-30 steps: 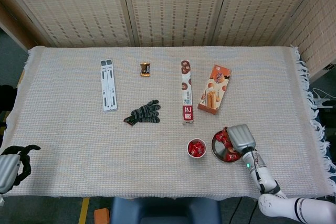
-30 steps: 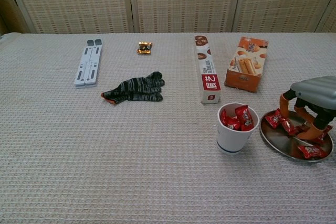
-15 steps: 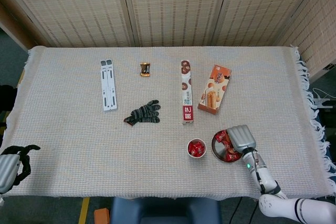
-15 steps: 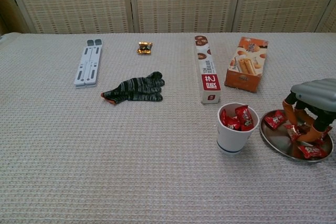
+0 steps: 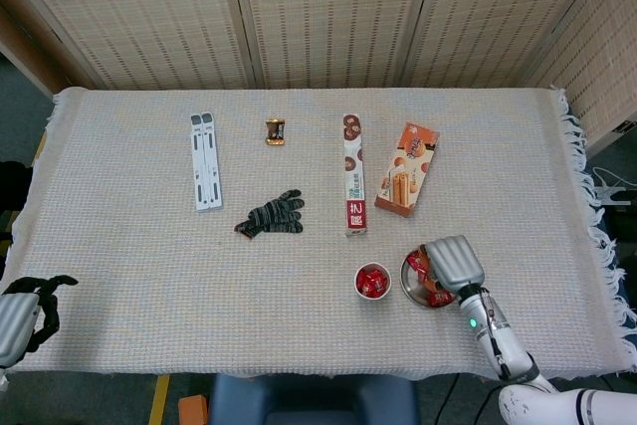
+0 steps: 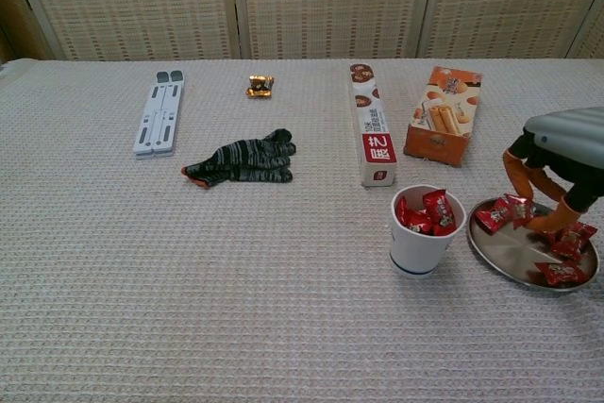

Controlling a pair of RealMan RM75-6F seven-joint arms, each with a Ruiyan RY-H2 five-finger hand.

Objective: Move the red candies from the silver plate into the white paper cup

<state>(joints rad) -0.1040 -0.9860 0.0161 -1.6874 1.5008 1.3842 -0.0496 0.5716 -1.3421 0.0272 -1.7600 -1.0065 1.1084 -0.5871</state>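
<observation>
Woven reed screens back a table under a waffle-textured cloth [image 6: 236, 280], with the right hand [image 6: 557, 172] over the plate.

Since a second ago the right hand has lifted a little above the silver plate [image 6: 500, 261], its orange fingertips [image 6: 517, 176] pinching one red candy [image 6: 518, 209] by its crinkled wrapper; that reads as a fresh pick, likely bound for the white paper cup [image 6: 425, 233] at the plate's nine o'clock, already holding several glossy sweets. More candies [image 6: 562, 273] lie on the shallow round metal dish. Far at the table's eight o'clock the left hand [image 5: 25, 314] rests idle, dark fingers curled, holding nothing.
</observation>
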